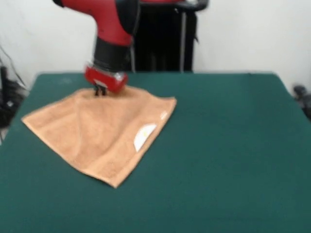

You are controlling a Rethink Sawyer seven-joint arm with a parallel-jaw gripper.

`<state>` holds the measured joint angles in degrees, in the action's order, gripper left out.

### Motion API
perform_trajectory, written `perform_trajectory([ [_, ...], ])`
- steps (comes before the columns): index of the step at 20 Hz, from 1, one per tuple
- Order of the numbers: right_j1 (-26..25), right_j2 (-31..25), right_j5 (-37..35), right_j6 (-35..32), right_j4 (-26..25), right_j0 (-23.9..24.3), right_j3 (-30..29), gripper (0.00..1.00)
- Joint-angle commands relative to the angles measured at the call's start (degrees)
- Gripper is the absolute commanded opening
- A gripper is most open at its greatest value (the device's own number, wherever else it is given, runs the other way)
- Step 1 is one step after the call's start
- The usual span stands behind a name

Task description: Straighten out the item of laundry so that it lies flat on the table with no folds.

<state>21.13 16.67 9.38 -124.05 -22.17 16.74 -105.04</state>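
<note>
- The hand (100, 91) hangs from the red and black arm (111, 29) at the far left part of the table (233, 145), its small dark tips pointing down.
- The tips meet the towel at its far corner, just under the red wrist block (105, 79); whether they are clenched on the cloth or released I cannot tell, since the tips are too small and partly hidden by the block.
- The towel (97, 131), orange-tan terry, lies on the left half of the table, well apart from the right edge.
- It sits turned like a diamond: one corner points toward the near edge of the table, one toward the left edge, one toward the right, and the far one is under the hand.
- Most of the cloth lies flat, though soft ridges run down from the far corner, where the fabric looks slightly raised or bunched.
- A white label (144, 136) shows near the towel's right-hand edge, and a smaller pale mark (164, 115) sits closer to the right corner.
- A woven band runs along the lower right edge, near the nearest corner.
- The dark green surface is bare around the towel on the right and near sides.
- Behind the table stands a white wall (243, 34), with the dark pedestal (165, 43) in front of it.
</note>
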Motion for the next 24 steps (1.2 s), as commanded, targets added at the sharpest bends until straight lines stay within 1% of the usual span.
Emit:
perform_trajectory([
  [1, -9.26, -6.77, 2.5, -8.78, 4.56, -1.82, 3.01, 0.0],
  [15, -9.12, -6.23, 1.25, -7.97, 4.81, -2.61, 3.04, 0.0],
  [16, -9.13, -6.24, 1.05, -7.85, 4.87, -2.64, 2.99, 1.0],
  [20, -9.24, -5.72, 1.2, -7.77, 5.08, -3.19, 2.99, 1.0],
  [22, -9.4, -4.64, 2.76, -8.24, 5.6, -4.13, 2.94, 1.0],
  [24, -9.25, -5.25, 2.46, -8.33, 5.54, -3.56, 2.57, 1.0],
])
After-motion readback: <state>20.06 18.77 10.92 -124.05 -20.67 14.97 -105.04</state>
